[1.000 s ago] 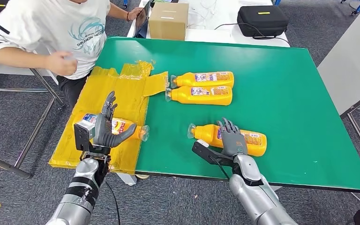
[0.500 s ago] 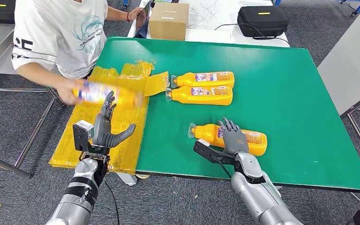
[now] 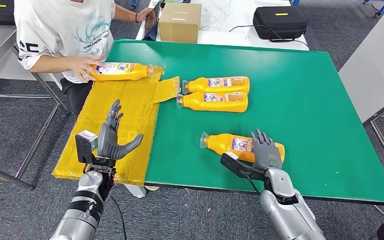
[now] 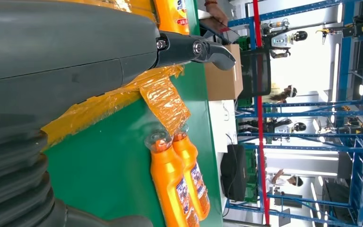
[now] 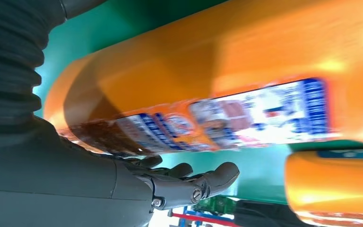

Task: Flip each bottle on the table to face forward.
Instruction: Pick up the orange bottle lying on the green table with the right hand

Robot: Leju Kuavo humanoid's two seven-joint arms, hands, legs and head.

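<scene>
Three orange bottles lie on their sides on the green table (image 3: 300,90). Two lie together mid-table, the farther bottle (image 3: 217,84) and the nearer bottle (image 3: 214,101), also seen as a pair (image 4: 179,189) in the left wrist view. The front bottle (image 3: 232,144) lies label up, and my right hand (image 3: 266,153) rests on its base end with fingers spread. Close up, that bottle (image 5: 217,85) runs along my extended right hand (image 5: 75,179). My left hand (image 3: 111,139) hovers open over the yellow sheet (image 3: 130,105), holding nothing. At the sheet's far end a person's hand (image 3: 86,67) holds a fourth bottle (image 3: 122,71).
The person stands at the table's far left corner. A cardboard box (image 3: 180,22) and a black case (image 3: 280,21) sit on the white table beyond. The yellow sheet overhangs the table's left edge. A grey table edge (image 3: 375,65) stands to the right.
The person lifted the bottle from in front of my left hand and set it at the sheet's far end. My right hand slid along the front bottle to its base end.
</scene>
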